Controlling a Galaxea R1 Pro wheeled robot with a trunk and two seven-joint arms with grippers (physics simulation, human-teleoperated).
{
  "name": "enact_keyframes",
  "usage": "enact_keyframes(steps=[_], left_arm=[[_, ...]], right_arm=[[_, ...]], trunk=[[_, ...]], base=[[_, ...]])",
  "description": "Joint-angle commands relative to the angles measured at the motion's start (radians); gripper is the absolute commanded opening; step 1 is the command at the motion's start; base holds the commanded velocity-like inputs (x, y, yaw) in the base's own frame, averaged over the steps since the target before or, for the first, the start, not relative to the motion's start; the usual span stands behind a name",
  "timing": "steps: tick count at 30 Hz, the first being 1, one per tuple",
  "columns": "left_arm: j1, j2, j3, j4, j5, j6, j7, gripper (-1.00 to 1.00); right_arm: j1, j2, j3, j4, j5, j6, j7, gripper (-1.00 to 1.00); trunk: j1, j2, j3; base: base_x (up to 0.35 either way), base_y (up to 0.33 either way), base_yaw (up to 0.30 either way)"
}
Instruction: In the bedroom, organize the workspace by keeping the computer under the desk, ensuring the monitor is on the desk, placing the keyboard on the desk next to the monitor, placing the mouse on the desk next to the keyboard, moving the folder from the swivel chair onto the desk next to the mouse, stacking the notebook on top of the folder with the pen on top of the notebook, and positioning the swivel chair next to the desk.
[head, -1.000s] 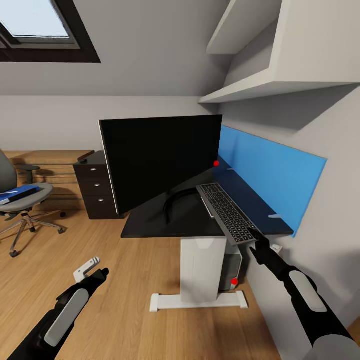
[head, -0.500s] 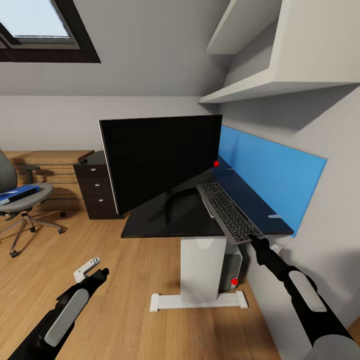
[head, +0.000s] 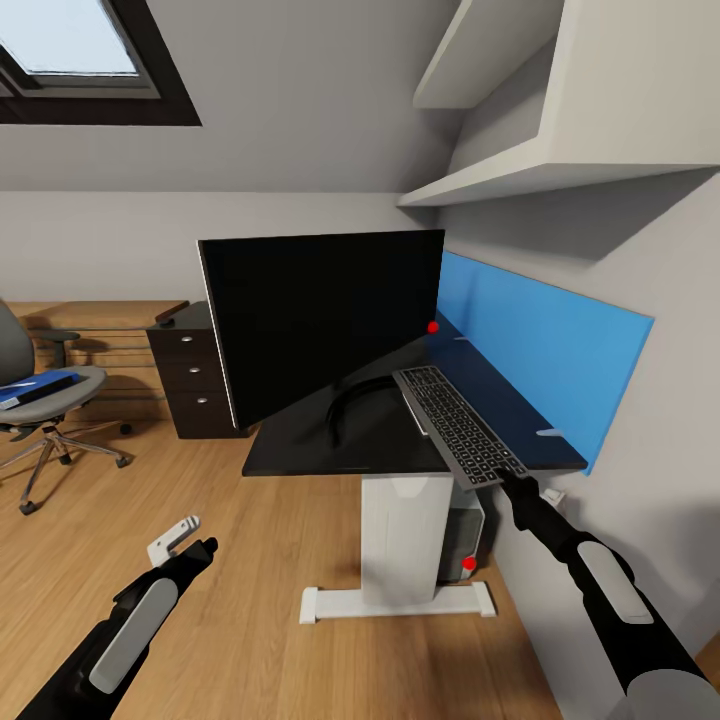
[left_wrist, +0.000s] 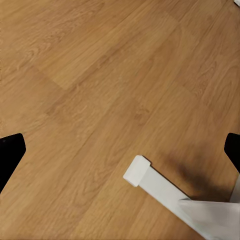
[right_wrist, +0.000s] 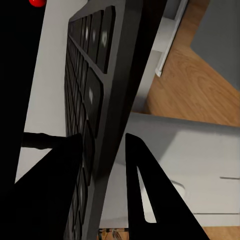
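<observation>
Since a second ago the keyboard (head: 458, 424) has stayed where it was, at the monitor's (head: 320, 325) 3 o'clock. Right tool (head: 508, 478) clamps its near end, steadying placement. Left tool (head: 180, 540) idle, spread apart.

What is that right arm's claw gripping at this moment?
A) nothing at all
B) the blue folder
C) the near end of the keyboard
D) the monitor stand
C: the right gripper is clamped on the near end of the keyboard, whose edge sits between its fingers above the desk.
</observation>
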Motion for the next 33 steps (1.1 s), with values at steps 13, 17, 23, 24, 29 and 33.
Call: enact_keyframes(steps=[13,17,23,24,29,33], left_arm=[[-0.001,0.001,-0.003,-0.002,0.005,0.001,0.008,1.0],[-0.001,0.0,-0.003,-0.001,0.005,0.001,0.007,1.0],[-0.001,0.0,-0.003,0.0,0.005,0.001,0.007,1.0],[-0.001,0.0,-0.003,0.0,0.005,0.001,0.007,1.0],[-0.001,0.0,-0.003,0.0,0.005,0.001,0.007,1.0],[-0.001,0.0,-0.003,0.0,0.005,0.001,0.006,1.0]], right_arm=[[-0.001,0.0,-0.002,0.0,-0.002,0.006,0.001,-1.0],[-0.001,0.0,-0.002,0.0,-0.002,0.006,0.001,-1.0],[-0.001,0.0,-0.002,0.0,-0.002,0.006,0.001,-1.0],[-0.001,0.0,-0.002,0.0,-0.002,0.006,0.001,-1.0],[-0.001,0.0,-0.002,0.0,-0.002,0.006,0.001,-1.0],[-0.001,0.0,-0.002,0.0,-0.001,0.006,0.001,-1.0]], trunk=[[0.0,0.0,-0.001],[0.0,0.0,-0.001],[0.0,0.0,-0.001],[0.0,0.0,-0.001],[0.0,0.0,-0.001],[0.0,0.0,-0.001]], base=[[0.0,0.0,0.0],[0.0,0.0,0.0],[0.0,0.0,0.0],[0.0,0.0,0.0],[0.0,0.0,0.0],[0.0,0.0,0.0]])
